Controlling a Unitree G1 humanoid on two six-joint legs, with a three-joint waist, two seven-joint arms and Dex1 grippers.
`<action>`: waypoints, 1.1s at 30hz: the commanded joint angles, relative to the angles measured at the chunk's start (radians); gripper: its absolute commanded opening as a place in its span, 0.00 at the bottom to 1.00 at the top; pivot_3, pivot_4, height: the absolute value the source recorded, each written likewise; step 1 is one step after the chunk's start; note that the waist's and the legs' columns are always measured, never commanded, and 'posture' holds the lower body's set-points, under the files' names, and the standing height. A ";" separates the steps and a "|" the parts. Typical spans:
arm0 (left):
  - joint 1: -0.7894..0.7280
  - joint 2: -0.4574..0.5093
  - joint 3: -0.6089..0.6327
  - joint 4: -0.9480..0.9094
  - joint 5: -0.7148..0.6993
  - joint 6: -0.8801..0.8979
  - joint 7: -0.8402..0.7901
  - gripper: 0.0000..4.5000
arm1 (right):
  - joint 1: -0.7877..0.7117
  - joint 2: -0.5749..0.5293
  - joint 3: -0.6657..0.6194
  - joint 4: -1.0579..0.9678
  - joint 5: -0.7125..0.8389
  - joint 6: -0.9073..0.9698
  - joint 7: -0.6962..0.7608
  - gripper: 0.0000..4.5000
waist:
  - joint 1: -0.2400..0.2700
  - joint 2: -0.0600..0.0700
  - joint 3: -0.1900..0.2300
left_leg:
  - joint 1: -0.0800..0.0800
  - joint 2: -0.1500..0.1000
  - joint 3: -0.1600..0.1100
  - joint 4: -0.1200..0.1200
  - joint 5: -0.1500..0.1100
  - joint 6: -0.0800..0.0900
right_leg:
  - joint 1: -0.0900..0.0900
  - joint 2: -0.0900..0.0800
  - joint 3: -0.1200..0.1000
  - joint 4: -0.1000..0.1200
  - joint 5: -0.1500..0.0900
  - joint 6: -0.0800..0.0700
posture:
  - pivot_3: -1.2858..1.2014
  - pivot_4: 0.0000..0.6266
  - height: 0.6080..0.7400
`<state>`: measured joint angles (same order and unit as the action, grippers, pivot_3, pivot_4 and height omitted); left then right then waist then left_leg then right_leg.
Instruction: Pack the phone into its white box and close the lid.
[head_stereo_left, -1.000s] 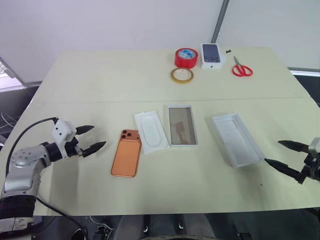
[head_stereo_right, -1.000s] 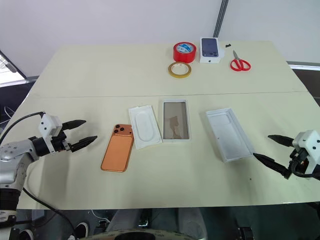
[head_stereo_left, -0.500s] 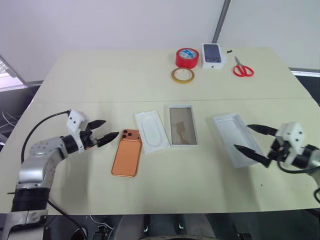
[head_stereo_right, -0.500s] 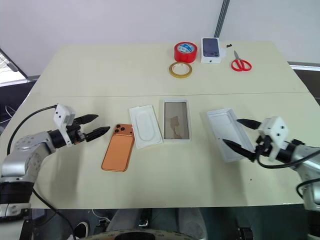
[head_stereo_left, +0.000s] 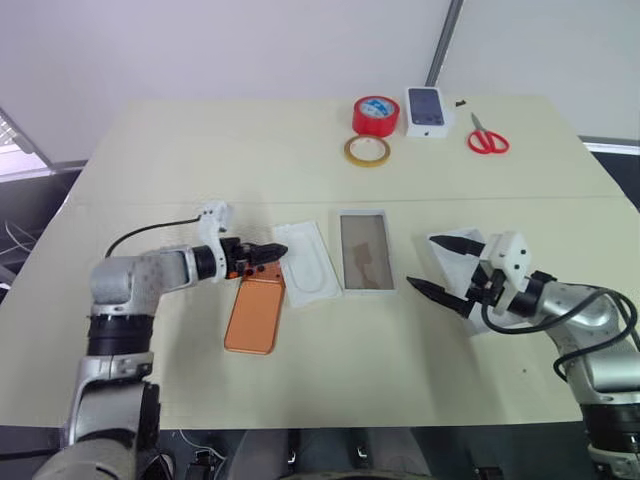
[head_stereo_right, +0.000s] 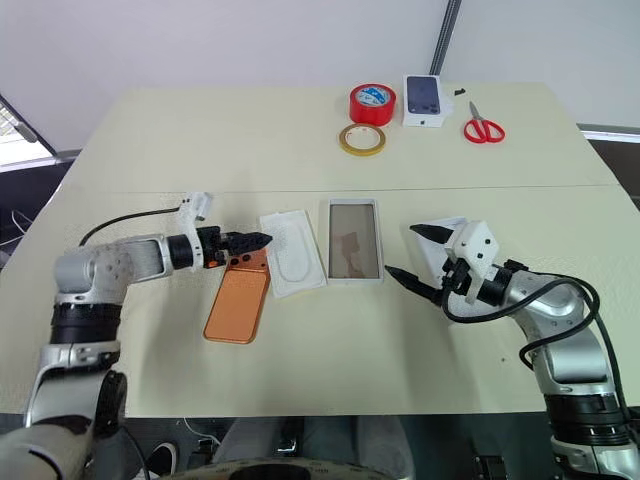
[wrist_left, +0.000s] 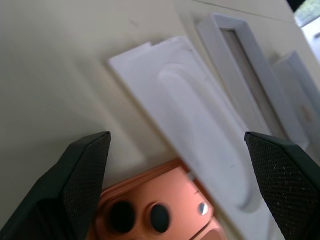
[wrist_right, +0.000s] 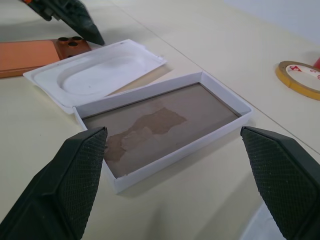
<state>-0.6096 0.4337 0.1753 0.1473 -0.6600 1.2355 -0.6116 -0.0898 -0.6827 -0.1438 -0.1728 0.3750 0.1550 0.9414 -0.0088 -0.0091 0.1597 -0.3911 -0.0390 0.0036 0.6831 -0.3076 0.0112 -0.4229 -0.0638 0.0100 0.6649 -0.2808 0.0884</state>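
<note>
My left gripper (head_stereo_left: 268, 252), fingers spread wide and empty, hovers over the camera end of the phone (head_stereo_left: 252, 314), whose long axis runs toward me on the table (head_stereo_left: 200, 160). The white box (head_stereo_left: 364, 250) lies just right of the insert (head_stereo_left: 313, 262). My right gripper (head_stereo_left: 438, 266), also wide and empty, hangs by the lid (head_stereo_left: 452, 262), farther from the phone.

1. I see the phone (head_stereo_left: 252, 310) lying flat on the tabletop (head_stereo_left: 200, 170), orange-copper back up, its dark lens cluster at the far end, long axis tilted slightly.
2. The white box (head_stereo_left: 364, 252) sits open just right of the middle, a shallow white tray with a brownish, patchy floor and nothing inside it.
3. Its white moulded insert (head_stereo_left: 312, 262) with an oval recess lies out on the tabletop between the phone and the tray, close beside both.
4. I make out the lid (head_stereo_left: 452, 262) further right, open side up, plain white inside, partly hidden.
</note>
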 joint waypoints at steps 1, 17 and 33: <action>-0.038 -0.029 0.060 0.045 -0.043 0.093 0.040 1.00 | -0.001 0.008 -0.014 -0.023 0.000 -0.028 -0.017 1.00 | -0.002 0.000 0.000 | 0.000 0.000 0.000 0.000 0.001 -0.001 | 0.000 0.000 0.000 0.000 0.000 0.000 | 0.52 0.24 1.00; -0.095 -0.083 0.125 0.155 -0.048 0.223 0.111 0.48 | 0.003 0.017 -0.007 -0.022 -0.021 -0.056 -0.056 1.00 | -0.002 0.000 0.000 | 0.000 0.000 0.000 0.000 0.004 -0.007 | 0.000 0.000 0.000 0.000 0.000 0.000 | 0.52 0.24 1.00; -0.176 -0.134 0.335 0.258 -0.064 0.337 0.197 0.01 | -0.013 0.016 0.050 -0.067 0.010 -0.014 -0.008 1.00 | -0.001 -0.001 0.000 | 0.000 0.000 0.000 0.000 0.004 -0.007 | 0.000 0.000 0.000 0.000 0.000 0.000 | 0.52 0.24 1.00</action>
<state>-0.7440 0.2987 0.4575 0.4005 -0.7091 1.5684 -0.4260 -0.0942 -0.6683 -0.1044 -0.1779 0.3524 0.1310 0.9118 -0.0097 -0.0096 0.1600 -0.3910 -0.0391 0.0031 0.6830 -0.3039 0.0045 -0.4232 -0.0634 0.0101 0.6653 -0.2807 0.0886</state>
